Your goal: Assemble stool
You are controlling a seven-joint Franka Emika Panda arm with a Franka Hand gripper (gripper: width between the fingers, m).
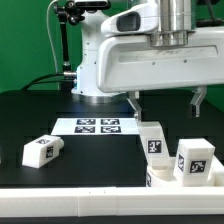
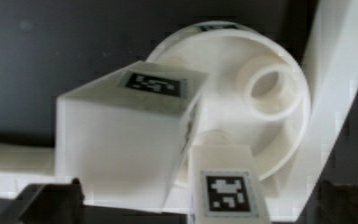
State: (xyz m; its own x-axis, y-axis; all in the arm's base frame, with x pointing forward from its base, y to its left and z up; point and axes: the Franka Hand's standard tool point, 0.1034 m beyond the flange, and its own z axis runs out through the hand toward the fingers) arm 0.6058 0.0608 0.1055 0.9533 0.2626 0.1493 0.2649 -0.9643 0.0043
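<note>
- Hanging released over the black surface (image 1: 30, 115), my pincer (image 1: 165, 103) has its two dark fingers (image 1: 133, 101) spread wide, with nothing between them.
- Below my pincer stand two white block legs with square tags. The first upright leg (image 1: 152, 140) is under the finger on the exterior view's left. The second upright leg (image 1: 193, 158) is under the other finger, and the two legs are close together.
- In the wrist view the round seat (image 2: 247, 90) lies straight beneath my pincer, showing its rim and a round ring near its right edge.
- A tagged leg block (image 2: 131, 130) covers part of the seat in that view, and another tagged block (image 2: 229, 195) shows just beside it. I cannot tell whether either block touches the seat.
- In the exterior view a low white shape (image 1: 163, 179) sits at the foot of the two upright legs, below my pincer. It is the round seat.
- A third leg (image 1: 42, 150) lies on its side, well apart from my pincer on the exterior view's left.
- The marker board (image 1: 98, 126) lies flat between that third leg and my pincer, nearer the arm's base, and nothing is touching it.
</note>
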